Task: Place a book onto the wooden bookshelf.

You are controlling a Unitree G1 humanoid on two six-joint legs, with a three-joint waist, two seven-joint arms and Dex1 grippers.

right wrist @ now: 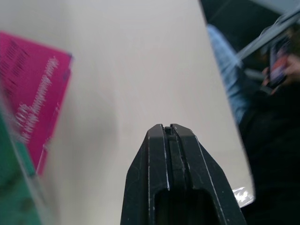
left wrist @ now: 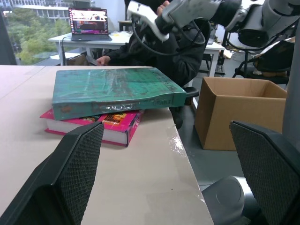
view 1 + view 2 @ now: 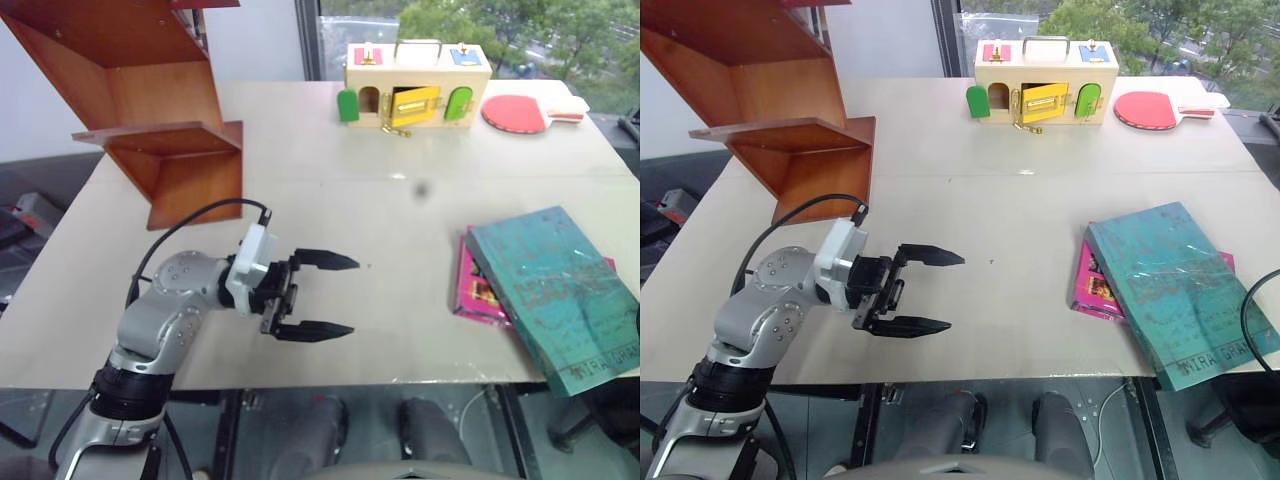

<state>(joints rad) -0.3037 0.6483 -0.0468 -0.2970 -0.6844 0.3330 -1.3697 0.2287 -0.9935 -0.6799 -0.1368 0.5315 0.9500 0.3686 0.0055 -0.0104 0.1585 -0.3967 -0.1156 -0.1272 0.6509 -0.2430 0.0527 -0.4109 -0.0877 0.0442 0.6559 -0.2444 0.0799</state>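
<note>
The large, thin teal-blue book [image 3: 556,292] with a glossy worn cover is seen lying flat at the right side of the pale table [image 3: 330,180], resting on a smaller magenta-pink book [image 3: 476,292] and overhanging the near edge, held by neither gripper. The reddish-brown wooden stepped bookshelf [image 3: 165,130] is placed well apart at the far left corner. The left gripper [image 3: 320,296] is held above the table near its front edge with jaws spread wide and empty, while the right gripper [image 1: 168,136] is seen over the tabletop beside the pink book with its fingers pressed together on nothing.
</note>
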